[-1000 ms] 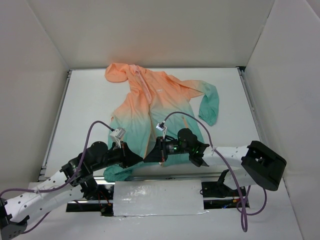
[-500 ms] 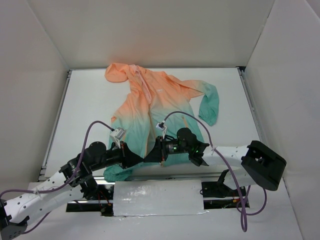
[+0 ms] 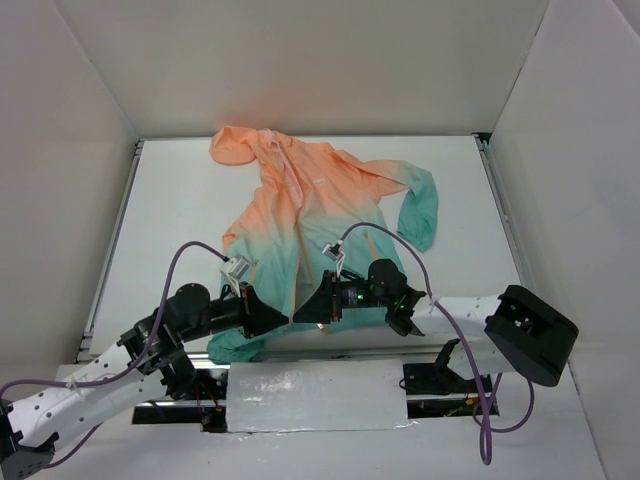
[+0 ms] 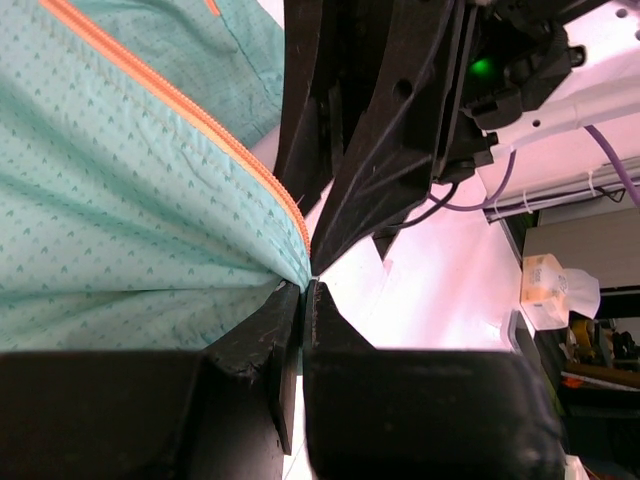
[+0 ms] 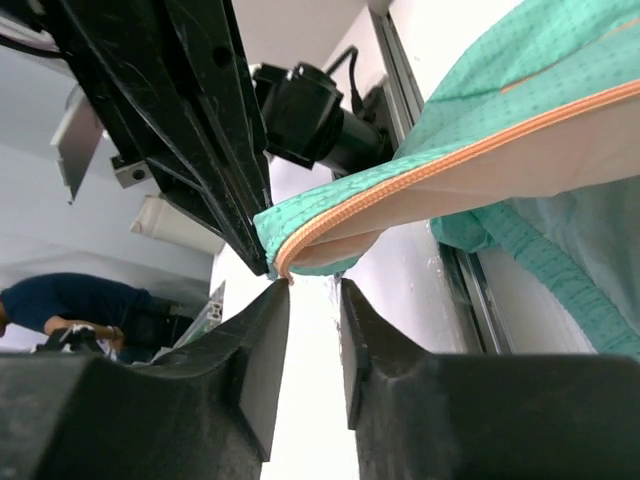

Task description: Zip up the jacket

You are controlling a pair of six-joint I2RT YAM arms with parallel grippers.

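The jacket (image 3: 320, 215) lies flat on the white table, peach at hood and shoulders, teal at the hem, front still parted low down. My left gripper (image 3: 288, 318) is shut on the teal hem corner (image 4: 240, 250) where the orange zipper (image 4: 190, 105) ends; its jaws (image 4: 305, 290) pinch the cloth. My right gripper (image 3: 300, 314) faces it tip to tip. In the right wrist view this gripper (image 5: 314, 290) stands open just below the lifted corner (image 5: 330, 215), the zipper end (image 5: 285, 270) touching one fingertip, nothing between the fingers.
A foil-covered plate (image 3: 315, 395) sits between the arm bases at the near edge. White walls box the table on three sides, with a metal rail (image 3: 112, 245) along the left. The right sleeve (image 3: 420, 215) lies out toward the right.
My right gripper has opened, letting go of the hem corner, and drawn back a little to the right. The left gripper keeps its hold and place.
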